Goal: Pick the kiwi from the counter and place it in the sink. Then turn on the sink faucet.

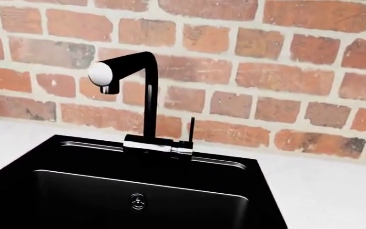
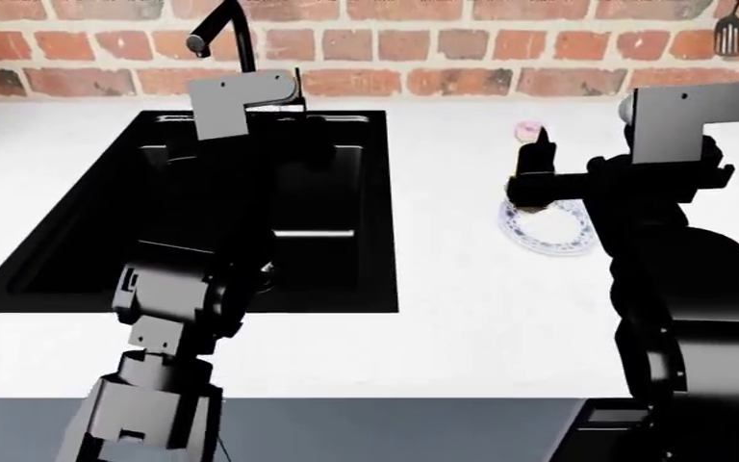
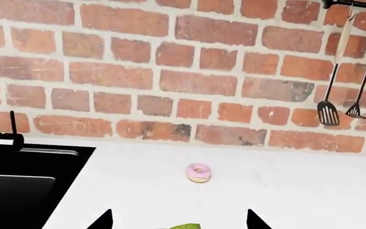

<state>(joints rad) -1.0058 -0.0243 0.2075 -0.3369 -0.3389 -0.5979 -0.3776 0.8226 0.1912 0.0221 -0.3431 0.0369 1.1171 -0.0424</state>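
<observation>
While the right fingers (image 3: 110, 220) straddle the kiwi (image 3: 184, 226) spread apart, the left arm's finger state cannot be told.

You're in a kitchen: black sink (image 2: 344, 279) with faucet (image 1: 146, 90), white surface (image 2: 472, 318), red brick wall (image 3: 189, 71), cooking utensils (image 3: 342, 76) hanging on it.

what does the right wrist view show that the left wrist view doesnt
Only the right wrist view shows the pink-frosted donut on the counter, the hanging utensils on the wall, the right gripper with its fingertips spread, and a green sliver of the kiwi between them. Only the left wrist view shows the sink faucet whole, with its spout and upright lever, and the sink drain. Both share the brick wall, the white counter and part of the black sink.
</observation>
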